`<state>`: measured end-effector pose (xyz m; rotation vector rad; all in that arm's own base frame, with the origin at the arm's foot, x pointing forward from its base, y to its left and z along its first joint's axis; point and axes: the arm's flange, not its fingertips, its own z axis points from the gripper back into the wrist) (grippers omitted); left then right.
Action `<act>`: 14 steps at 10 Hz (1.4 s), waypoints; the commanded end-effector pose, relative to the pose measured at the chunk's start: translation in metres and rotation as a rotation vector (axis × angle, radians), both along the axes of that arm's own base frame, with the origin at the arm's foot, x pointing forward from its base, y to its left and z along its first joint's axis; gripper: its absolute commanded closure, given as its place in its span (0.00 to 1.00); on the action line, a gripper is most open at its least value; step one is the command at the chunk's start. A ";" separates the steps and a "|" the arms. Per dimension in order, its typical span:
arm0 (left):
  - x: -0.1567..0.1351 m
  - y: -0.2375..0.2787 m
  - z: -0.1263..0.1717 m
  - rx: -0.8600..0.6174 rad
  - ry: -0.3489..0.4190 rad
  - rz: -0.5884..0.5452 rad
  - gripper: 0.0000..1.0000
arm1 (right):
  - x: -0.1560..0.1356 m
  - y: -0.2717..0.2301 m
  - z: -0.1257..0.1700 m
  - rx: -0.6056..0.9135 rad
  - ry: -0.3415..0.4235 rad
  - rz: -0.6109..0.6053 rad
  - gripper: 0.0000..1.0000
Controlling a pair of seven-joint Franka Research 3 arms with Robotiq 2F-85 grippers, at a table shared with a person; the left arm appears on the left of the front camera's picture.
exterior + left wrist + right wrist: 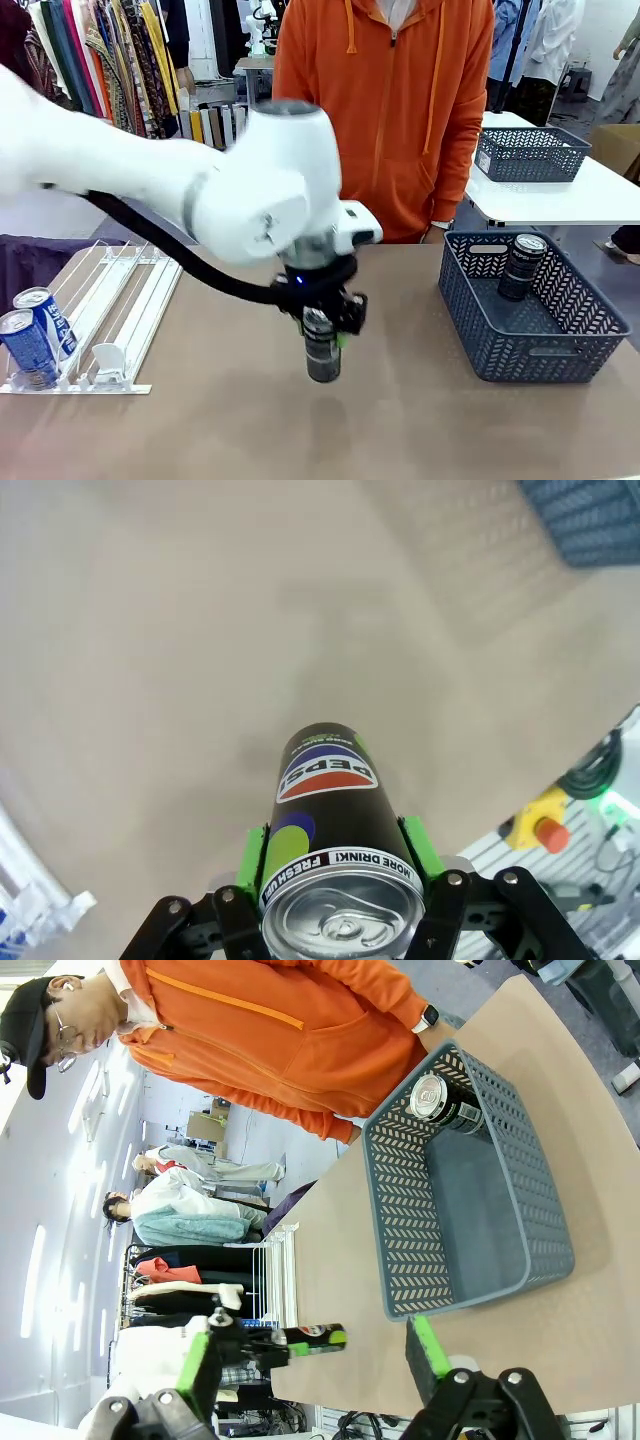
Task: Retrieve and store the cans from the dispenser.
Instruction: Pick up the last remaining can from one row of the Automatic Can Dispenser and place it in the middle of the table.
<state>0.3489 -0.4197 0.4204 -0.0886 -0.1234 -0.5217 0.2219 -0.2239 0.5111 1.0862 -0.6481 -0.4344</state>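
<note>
Dark can (322, 352) upright, clamped near top by left fingers (252, 858), over surface (220, 420) middle. Probably heading from left-edge dispenser (130, 300) to surface middle. Right fingers (425, 1350) spread, empty. Blue cans (35, 335) wait at dispenser lip.

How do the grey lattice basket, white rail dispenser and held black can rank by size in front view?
Dark grey lattice basket and white plastic rail dispenser: about alike, unranked.
Smallest: black can in left hand.
</note>
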 end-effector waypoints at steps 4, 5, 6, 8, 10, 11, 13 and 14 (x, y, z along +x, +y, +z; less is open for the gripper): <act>0.007 -0.016 -0.027 0.046 -0.070 -0.016 1.00 | 0.002 0.000 0.001 0.011 -0.044 0.003 0.00; 0.010 -0.017 -0.029 0.046 -0.073 -0.010 1.00 | 0.002 0.000 0.001 0.011 -0.044 0.003 0.00; 0.010 -0.015 -0.028 0.050 -0.073 -0.007 1.00 | 0.002 0.000 0.001 0.011 -0.044 0.003 0.00; 0.012 -0.013 -0.027 0.046 -0.065 0.002 1.00 | 0.002 0.000 0.001 0.011 -0.044 0.003 0.00; 0.013 -0.011 -0.025 0.033 -0.066 0.009 0.00 | 0.002 0.000 0.001 0.011 -0.044 0.003 0.00; 0.013 -0.009 -0.023 0.031 -0.075 0.014 0.00 | 0.002 0.000 0.001 0.011 -0.044 0.003 0.00; 0.012 0.001 -0.001 -0.001 -0.097 0.016 0.00 | 0.002 0.000 0.001 0.011 -0.044 0.003 0.00; 0.007 0.017 0.033 -0.059 -0.144 0.024 0.00 | 0.002 0.000 0.001 0.011 -0.044 0.003 0.00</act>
